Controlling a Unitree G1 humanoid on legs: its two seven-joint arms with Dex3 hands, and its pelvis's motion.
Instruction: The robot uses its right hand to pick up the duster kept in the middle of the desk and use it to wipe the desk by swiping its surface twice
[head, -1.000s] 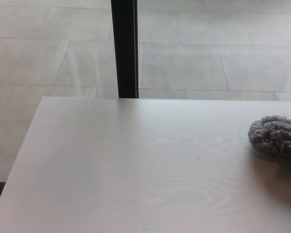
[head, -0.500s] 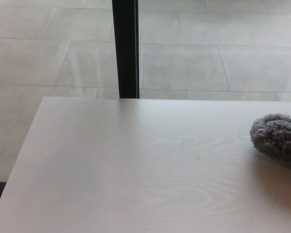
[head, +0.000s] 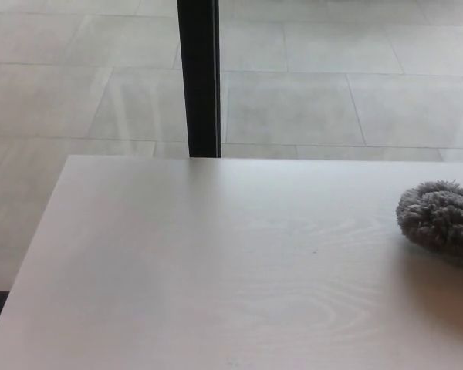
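Observation:
A grey fluffy duster (head: 440,219) lies on the pale wooden desk (head: 216,270) at the right edge of the head view, partly cut off by the frame. A dark shadow spreads on the desk just below and right of it. Neither of my hands shows anywhere in the picture.
A black vertical post (head: 199,77) stands just behind the desk's far edge. Beyond it is a light tiled floor (head: 332,85). The desk's left edge runs diagonally down toward the lower left corner.
The duster stays in about the same place. Only tiny shifts of the whole picture show, so the camera has moved slightly.

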